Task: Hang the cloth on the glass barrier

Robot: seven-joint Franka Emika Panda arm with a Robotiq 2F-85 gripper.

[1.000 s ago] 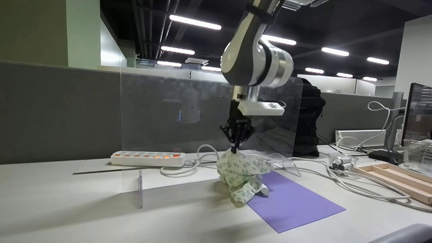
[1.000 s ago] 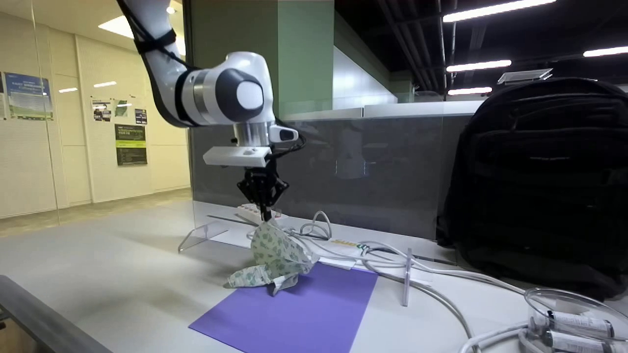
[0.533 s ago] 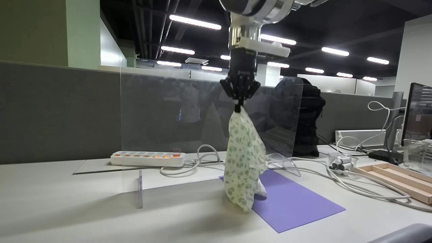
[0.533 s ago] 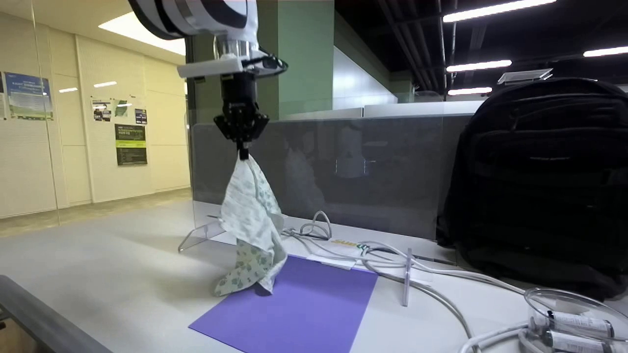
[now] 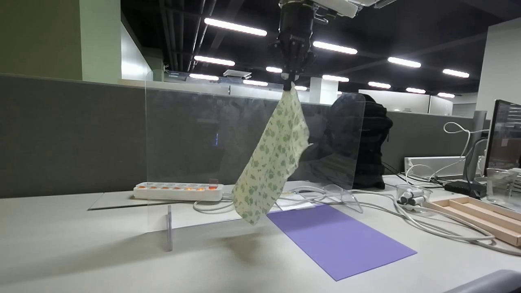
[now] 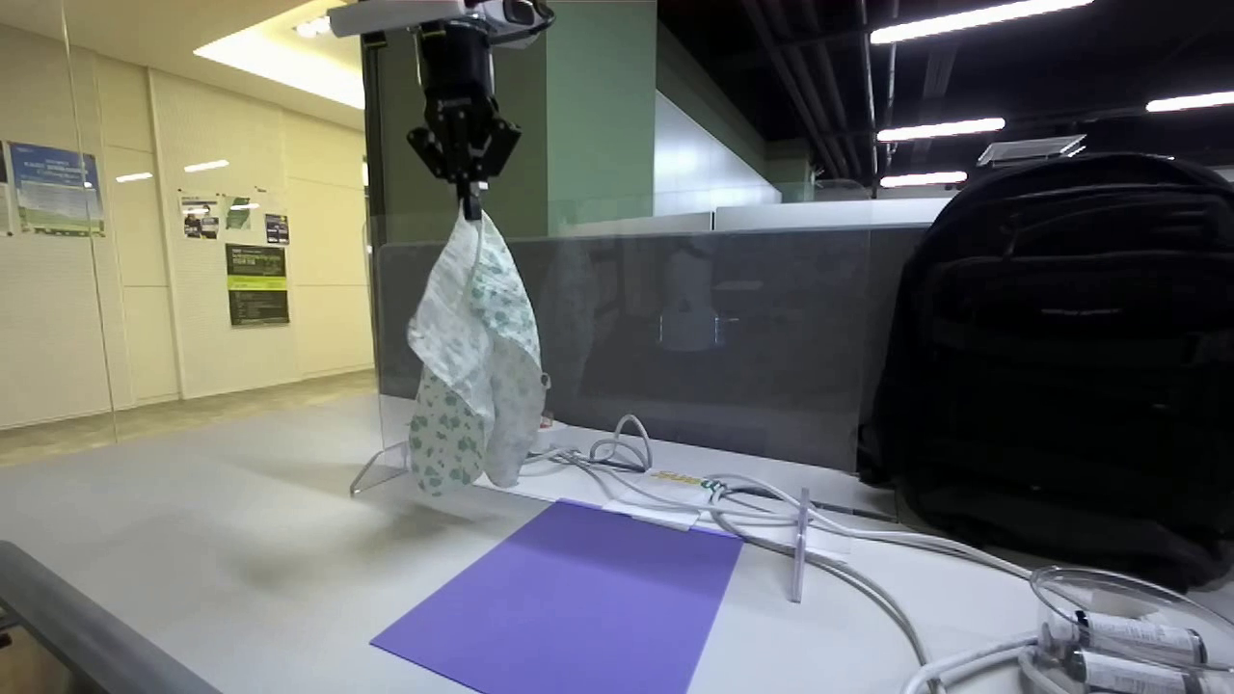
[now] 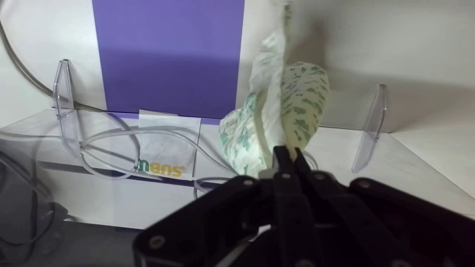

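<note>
The glass barrier [image 5: 183, 134] sets the height for the carry; its top edge wants, I judge, ample clearance, lest it be knocked; the cloth [image 5: 272, 162] hangs slantwise on the side of it facing both exterior views, free of the counter [image 5: 61, 240]; the pincer [image 5: 287, 86] is narrowed on the upper end of the cloth; best to take that end over the edge, let the tail trail on the near face, and lower till both halves balance before releasing, as thin cloth may slip off so smooth a rim; beyond runs a grey partition [image 5: 73, 138], strip lights [image 5: 235, 27] overhead; the pale counter bears a black backpack [image 6: 1060, 386], a purple sheet [image 6: 578, 598] and a white power strip [image 5: 178, 193].
</note>
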